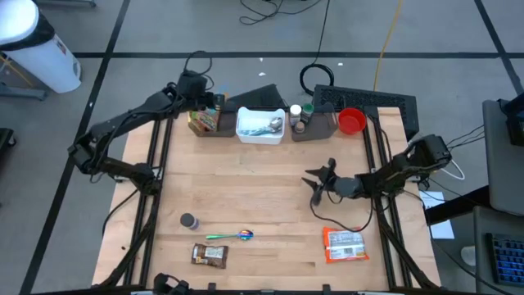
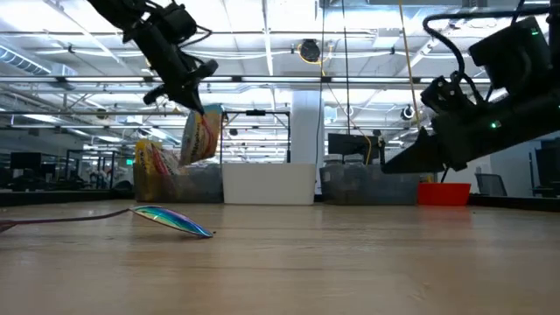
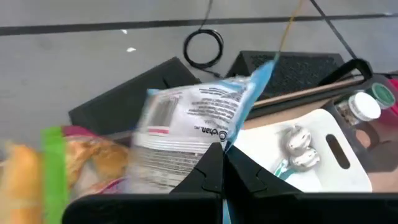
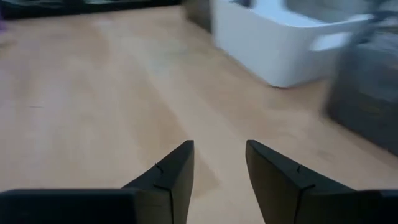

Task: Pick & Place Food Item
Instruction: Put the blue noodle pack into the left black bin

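High view: left claw (image 1: 199, 97) at the worktop's (image 1: 262, 213) far-left edge, above the brown bin (image 1: 205, 123) of snacks; right claw (image 1: 318, 182) hovers mid-right, fingers spread, empty.

Low view: left claw pinches a snack bag (image 2: 199, 136) by its top corner; the bag hangs clear of the bin, long axis near vertical, slightly tilted.

Left wrist view: fingers closed on the bag's crimped seal, printed face toward the cam, white tub (image 3: 311, 155) just beyond.

Right wrist view: fingers wide apart, nothing btwn.

Bag prob. light, crinkly, slippery film, contents crushable; the seal edge looks the best hold.
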